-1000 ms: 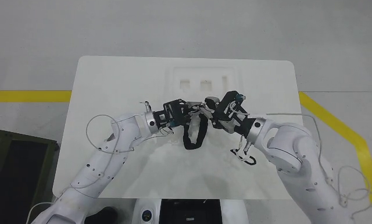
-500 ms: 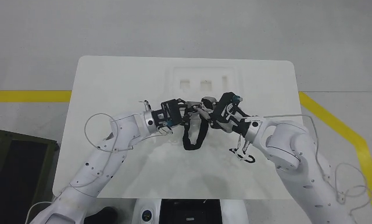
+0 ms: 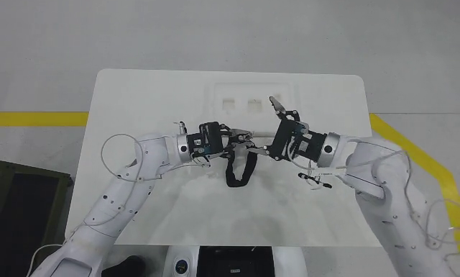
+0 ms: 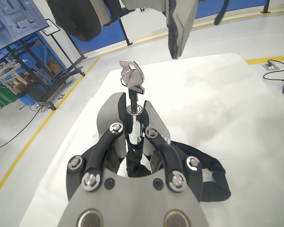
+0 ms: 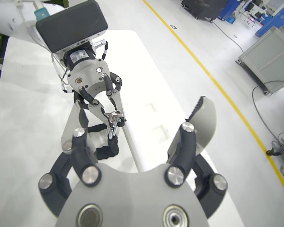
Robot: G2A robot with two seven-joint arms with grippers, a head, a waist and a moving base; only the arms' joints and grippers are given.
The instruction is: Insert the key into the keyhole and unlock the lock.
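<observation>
Between left fingers (image 4: 156, 124): lock (image 4: 135, 128) | key (image 4: 132, 77) tip hidden in keyhole (image 4: 134, 110) | right fingers (image 5: 204, 119) spread

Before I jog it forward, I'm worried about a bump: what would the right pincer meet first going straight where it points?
Probably the key, standing out of the lock held in the left pincer; the open right pincer faces it, depth unclear.

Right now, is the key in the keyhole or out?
In: the key stands with its blade in the keyhole of the lock, which the left gripper clamps.
</observation>
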